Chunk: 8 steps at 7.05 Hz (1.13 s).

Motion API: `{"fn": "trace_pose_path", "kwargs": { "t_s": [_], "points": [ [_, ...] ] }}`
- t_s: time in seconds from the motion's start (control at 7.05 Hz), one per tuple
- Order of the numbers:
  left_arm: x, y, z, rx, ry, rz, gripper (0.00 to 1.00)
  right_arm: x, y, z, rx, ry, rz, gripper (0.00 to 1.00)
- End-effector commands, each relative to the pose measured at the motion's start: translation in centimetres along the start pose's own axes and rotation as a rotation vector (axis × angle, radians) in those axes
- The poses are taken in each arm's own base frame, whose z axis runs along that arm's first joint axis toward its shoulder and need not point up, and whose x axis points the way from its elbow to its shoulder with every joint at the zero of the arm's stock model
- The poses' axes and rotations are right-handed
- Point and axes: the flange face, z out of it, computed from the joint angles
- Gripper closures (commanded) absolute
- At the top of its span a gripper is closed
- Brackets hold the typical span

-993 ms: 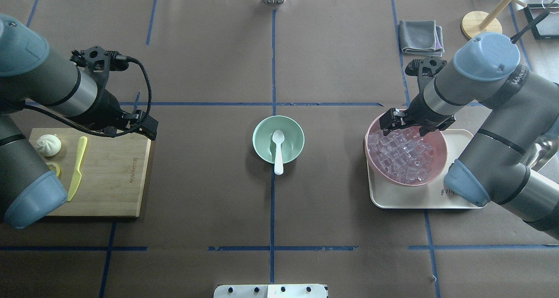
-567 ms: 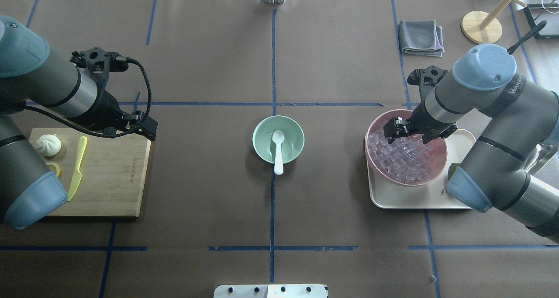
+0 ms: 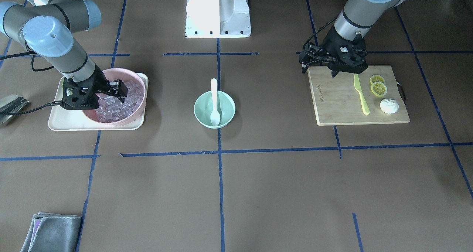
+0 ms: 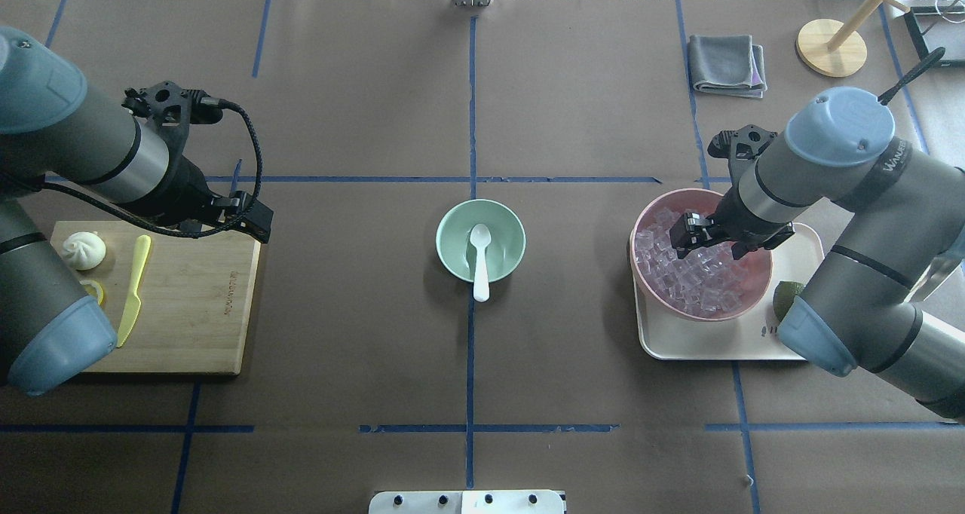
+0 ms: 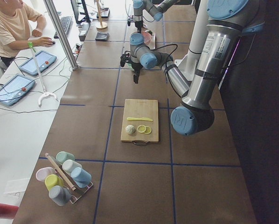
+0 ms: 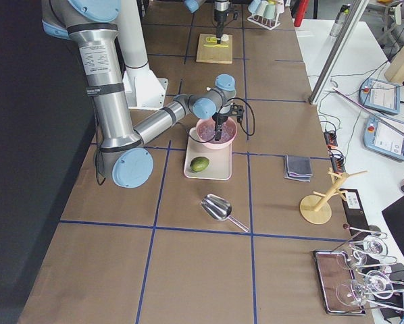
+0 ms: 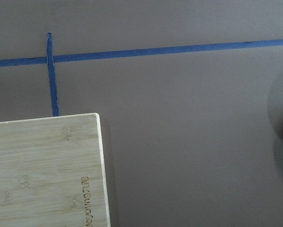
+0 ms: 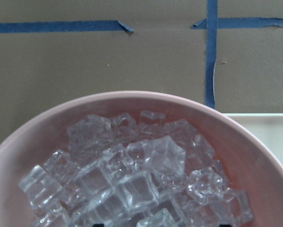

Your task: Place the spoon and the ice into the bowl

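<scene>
The white spoon lies in the mint-green bowl at the table's middle, its handle sticking out over the near rim; it also shows in the front view. Many clear ice cubes fill a pink bowl on a cream tray. My right gripper hangs just over the ice in the pink bowl, looks open and holds nothing; the right wrist view shows the ice close below. My left gripper looks open and empty above the far corner of the cutting board.
On the board lie a yellow-green knife, lemon slices and a white bun. An avocado sits on the tray beside the pink bowl. A grey cloth and a wooden stand are at the back right.
My right gripper has moved from the pink bowl's far rim to over its middle, lower toward the ice. The left arm, spoon and green bowl have not moved.
</scene>
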Motion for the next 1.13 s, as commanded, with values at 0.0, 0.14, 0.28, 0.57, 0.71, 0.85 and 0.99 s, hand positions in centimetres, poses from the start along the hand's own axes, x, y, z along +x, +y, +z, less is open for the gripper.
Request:
{"fn": "trace_pose_path", "kwargs": {
  "t_s": [0.0, 0.14, 0.28, 0.57, 0.71, 0.85, 0.99],
  "points": [
    [0.0, 0.0, -0.1, 0.002, 0.001, 0.001, 0.01, 0.7, 0.4, 0.1, -0.005, 0.005, 0.004, 0.59],
    [0.0, 0.0, -0.1, 0.002, 0.001, 0.001, 0.01, 0.5, 0.5, -0.2, -0.003, -0.001, 0.001, 0.76],
    [0.0, 0.0, -0.1, 0.001, 0.0, 0.0, 0.01, 0.4, 0.5, -0.3, -0.001, -0.003, -0.001, 0.94],
    [-0.1, 0.0, 0.1, 0.001, -0.003, -0.002, 0.01, -0.7, 1.1, -2.1, 0.017, -0.03, -0.021, 1.0],
    [0.0, 0.0, -0.1, 0.003, 0.0, 0.001, 0.01, -2.1, 1.5, -3.8, 0.04, -0.061, -0.04, 1.0],
    [-0.3, -0.1, -0.5, 0.01, 0.004, -0.002, 0.01, -6.0, 1.6, -4.6, 0.045, -0.105, 0.008, 1.0],
    [-1.3, -0.8, -1.6, 0.029, 0.005, -0.018, 0.01, -10.5, 2.1, -5.6, 0.045, -0.152, 0.032, 1.0]
  ]
}}
